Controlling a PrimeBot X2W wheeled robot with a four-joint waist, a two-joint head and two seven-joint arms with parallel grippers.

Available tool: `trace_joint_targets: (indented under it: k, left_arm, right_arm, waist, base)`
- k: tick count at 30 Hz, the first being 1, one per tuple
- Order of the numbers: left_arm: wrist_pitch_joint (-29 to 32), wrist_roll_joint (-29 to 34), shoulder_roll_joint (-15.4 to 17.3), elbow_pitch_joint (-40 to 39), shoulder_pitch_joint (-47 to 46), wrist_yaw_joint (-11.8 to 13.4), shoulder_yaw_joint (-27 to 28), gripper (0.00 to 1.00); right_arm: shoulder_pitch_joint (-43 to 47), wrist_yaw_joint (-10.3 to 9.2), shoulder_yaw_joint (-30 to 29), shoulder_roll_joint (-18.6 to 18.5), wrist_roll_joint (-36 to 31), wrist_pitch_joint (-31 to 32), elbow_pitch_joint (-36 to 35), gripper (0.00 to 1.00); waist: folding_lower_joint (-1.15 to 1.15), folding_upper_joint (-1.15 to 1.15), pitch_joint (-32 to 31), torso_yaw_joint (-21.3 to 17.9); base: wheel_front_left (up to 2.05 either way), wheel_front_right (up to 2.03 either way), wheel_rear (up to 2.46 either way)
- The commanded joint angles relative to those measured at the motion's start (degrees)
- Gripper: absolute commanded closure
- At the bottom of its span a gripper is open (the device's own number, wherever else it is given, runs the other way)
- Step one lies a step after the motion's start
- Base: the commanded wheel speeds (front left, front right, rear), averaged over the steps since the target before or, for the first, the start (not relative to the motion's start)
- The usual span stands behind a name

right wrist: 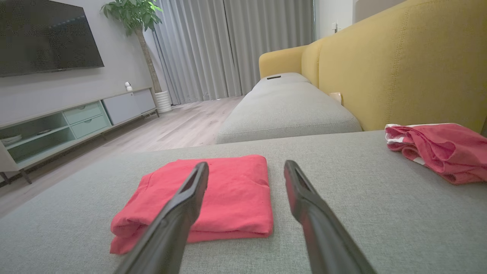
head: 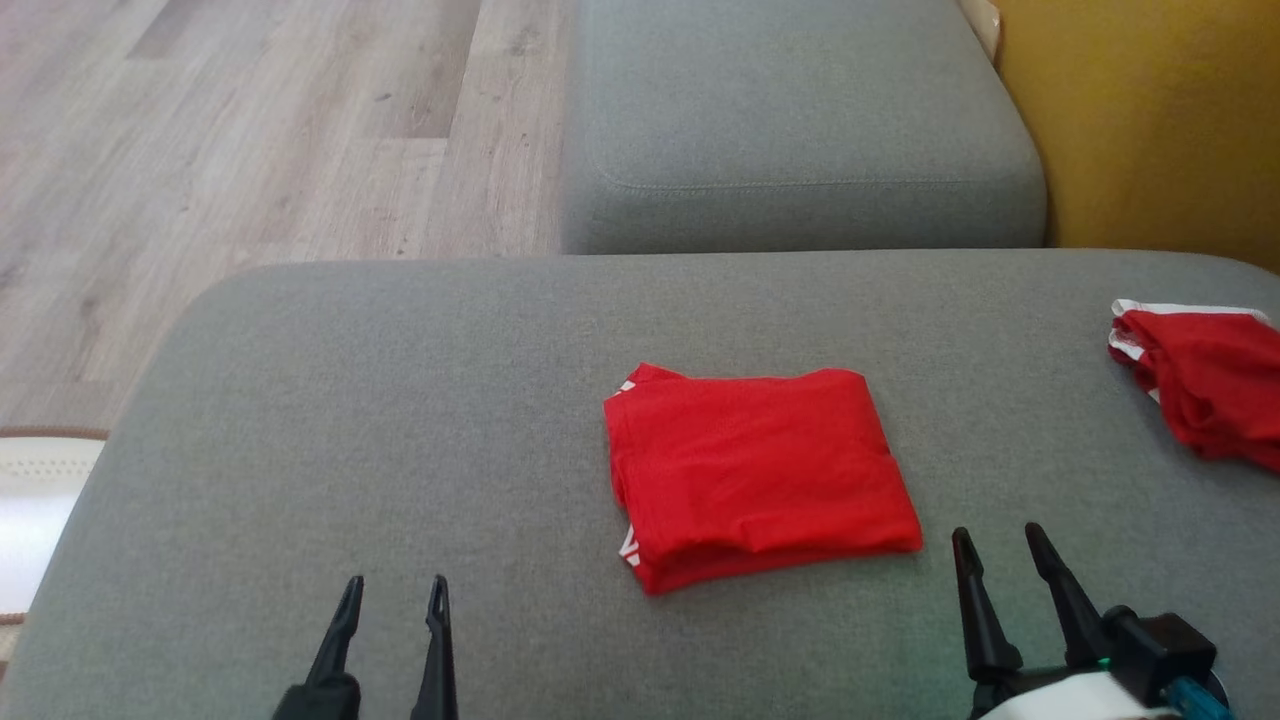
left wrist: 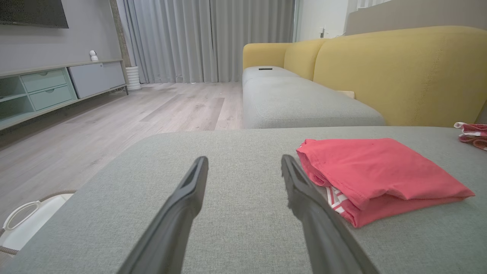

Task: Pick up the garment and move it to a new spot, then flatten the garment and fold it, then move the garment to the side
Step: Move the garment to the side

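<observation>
Lying folded in a neat red rectangle, the garment (head: 760,470) sits untouched; left pincer (head: 396,582) and right pincer (head: 998,532) gape empty.

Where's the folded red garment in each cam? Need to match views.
Head: folded garment centre, on the grey cushion.
Left wrist: garment right of centre, next to one finger.
Right wrist: garment left of centre, partly behind one finger.
Shared landmark: crumpled red garment at each view's right edge.

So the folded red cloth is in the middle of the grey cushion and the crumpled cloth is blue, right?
No, the crumpled cloth is red too, as the head view shows. The folded red cloth does lie in the middle of the grey cushion.
</observation>
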Motion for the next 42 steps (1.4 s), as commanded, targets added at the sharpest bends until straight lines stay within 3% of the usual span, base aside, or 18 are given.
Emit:
trace_joint_targets:
  k: [1, 15, 22, 28, 34, 42]
  left_arm:
    - [-0.70, 0.83, -0.55, -1.77, -2.96, 0.20, 1.87, 0.00]
    - [-0.70, 1.02, -0.61, -1.57, -3.87, 0.64, 0.71, 0.00]
    - [-0.70, 0.81, -0.63, -1.42, -6.05, 0.33, -1.51, 0.00]
    - [-0.70, 0.47, -0.64, -1.29, -9.04, 0.51, -4.51, 0.00]
    - [-0.70, 0.29, -0.65, -1.15, -11.76, 0.60, -6.69, 0.00]
    - [-0.70, -0.10, -0.65, -0.88, -14.75, 1.26, -8.58, 0.00]
  right_arm:
    - [-1.38, 0.39, 1.15, -0.60, -0.37, -0.78, -1.87, 0.00]
    - [-1.86, 0.39, 0.82, -0.52, 1.38, -0.79, -0.48, 0.00]
    - [-10.10, 0.39, 1.62, -3.02, 6.10, -0.33, 8.00, 0.00]
    - [-23.18, 0.39, 2.69, -6.31, 13.27, 9.81, 20.16, 0.00]
    - [-31.55, 0.39, 6.20, -8.62, 19.31, 20.99, 27.33, 0.00]
    - [-38.26, 0.39, 11.04, -10.91, 23.01, 24.78, 33.34, 0.00]
  waist:
    - [0.00, 0.00, 0.14, 0.08]
    - [0.00, 0.00, 2.19, 1.01]
    - [0.00, 0.00, 5.62, 1.57]
    - [0.00, 0.00, 8.52, 2.82]
    - [0.00, 0.00, 11.73, 4.52]
    - [0.00, 0.00, 16.16, 5.66]
  base:
    - [0.00, 0.00, 0.00]
    - [0.00, 0.00, 0.00]
    - [0.00, 0.00, 0.00]
    - [0.00, 0.00, 0.00]
    - [0.00, 0.00, 0.00]
    - [0.00, 0.00, 0.00]
